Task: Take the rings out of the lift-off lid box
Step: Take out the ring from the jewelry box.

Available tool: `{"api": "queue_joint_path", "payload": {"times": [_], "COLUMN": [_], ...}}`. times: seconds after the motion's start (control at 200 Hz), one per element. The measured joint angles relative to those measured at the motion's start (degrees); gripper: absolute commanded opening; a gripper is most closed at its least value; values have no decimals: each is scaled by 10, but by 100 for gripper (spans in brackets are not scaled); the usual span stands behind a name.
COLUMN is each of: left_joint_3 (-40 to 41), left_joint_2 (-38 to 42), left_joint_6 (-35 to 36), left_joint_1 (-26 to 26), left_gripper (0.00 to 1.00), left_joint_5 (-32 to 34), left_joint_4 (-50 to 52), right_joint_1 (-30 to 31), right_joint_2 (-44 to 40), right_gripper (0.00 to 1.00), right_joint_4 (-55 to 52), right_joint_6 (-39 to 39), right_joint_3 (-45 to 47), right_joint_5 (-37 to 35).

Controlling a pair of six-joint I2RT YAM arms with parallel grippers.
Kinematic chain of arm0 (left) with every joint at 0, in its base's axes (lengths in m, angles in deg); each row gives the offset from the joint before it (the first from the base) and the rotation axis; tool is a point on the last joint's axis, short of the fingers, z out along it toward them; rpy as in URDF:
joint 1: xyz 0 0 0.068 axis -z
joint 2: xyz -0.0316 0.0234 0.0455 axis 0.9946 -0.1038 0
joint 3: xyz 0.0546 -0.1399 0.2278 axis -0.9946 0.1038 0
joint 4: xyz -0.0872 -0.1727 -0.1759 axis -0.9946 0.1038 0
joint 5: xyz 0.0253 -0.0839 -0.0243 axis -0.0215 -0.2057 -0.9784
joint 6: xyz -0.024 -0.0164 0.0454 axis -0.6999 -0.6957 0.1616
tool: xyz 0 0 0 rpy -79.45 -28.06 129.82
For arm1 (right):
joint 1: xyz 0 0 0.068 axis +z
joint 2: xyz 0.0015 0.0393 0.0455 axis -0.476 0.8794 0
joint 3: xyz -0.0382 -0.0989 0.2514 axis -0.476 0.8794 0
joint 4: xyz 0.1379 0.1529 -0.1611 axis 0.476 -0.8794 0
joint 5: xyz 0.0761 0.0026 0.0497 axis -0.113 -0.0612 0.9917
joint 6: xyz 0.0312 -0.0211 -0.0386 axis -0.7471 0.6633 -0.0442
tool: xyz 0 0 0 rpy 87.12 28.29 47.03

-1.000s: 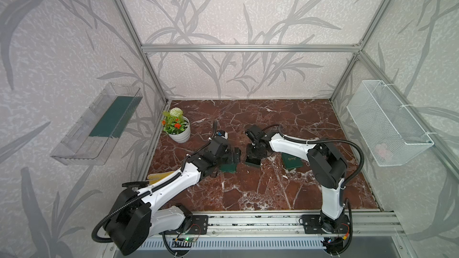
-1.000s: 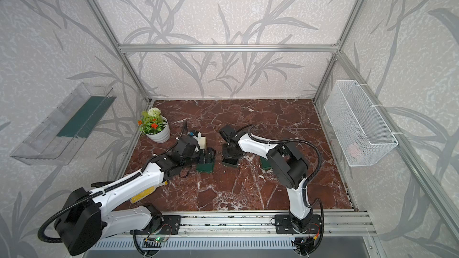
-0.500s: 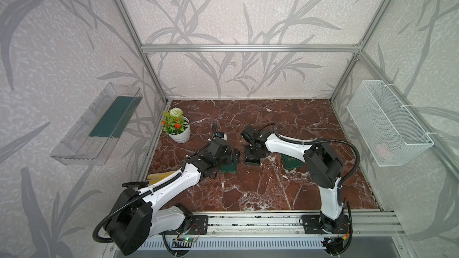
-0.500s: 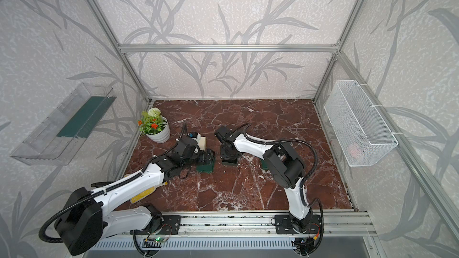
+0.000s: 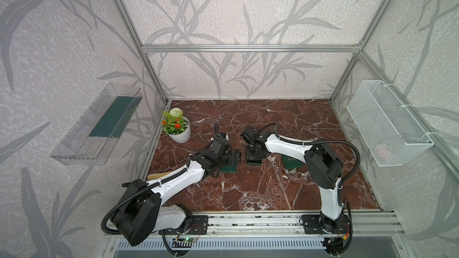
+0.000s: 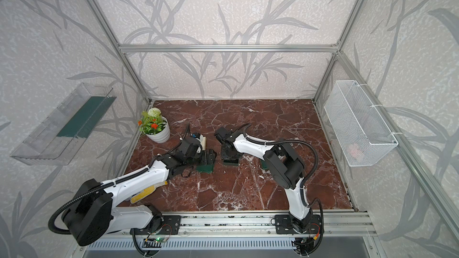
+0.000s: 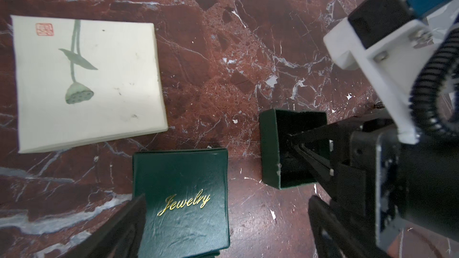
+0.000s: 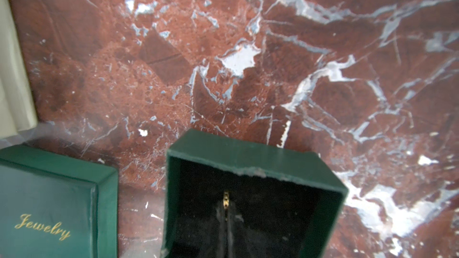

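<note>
Both top views: right gripper (image 5: 252, 156) down inside open box (image 6: 231, 164); left gripper (image 5: 233, 160) spread wide over Jewelry box (image 6: 205, 169). Left wrist: its fingers (image 7: 119, 229) flank that closed box. Right wrist: jaws clenched on gold ring (image 8: 226, 197), low inside the open box.

ring (image 8: 226, 198) in open box (image 8: 248, 155), second box (image 8: 49, 194) beside

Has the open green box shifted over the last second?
No. The open green box keeps its place relative to the flower pot in a top view.
</note>
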Motion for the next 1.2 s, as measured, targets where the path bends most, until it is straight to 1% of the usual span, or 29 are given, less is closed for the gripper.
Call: {"api": "queue_joint_path", "payload": {"times": [0.07,0.335,0.63,0.975,1.2], "left_joint_3": [-3,-20,-28,-43,-49], "left_joint_2": [-12,-48,-72,-123,-141], "left_joint_6": [-5,-13,-13,-17,-17], "left_joint_1": [0,0,0,0,0], "left_gripper": [96,95,94,87,86], "left_joint_5": [-8,-38,-65,-95,-98], "left_joint_4": [-3,-23,-44,-63,-64], "right_joint_1": [0,0,0,-6,-10], "right_joint_2": [-14,-60,-63,-70,-71], "right_gripper": [0,0,0,0,0], "right_joint_4": [2,19,43,70,76], "right_joint_6": [-2,-11,-13,-21,-21], "right_joint_3": [12,36,58,72,72], "right_joint_5": [0,5,29,56,62]}}
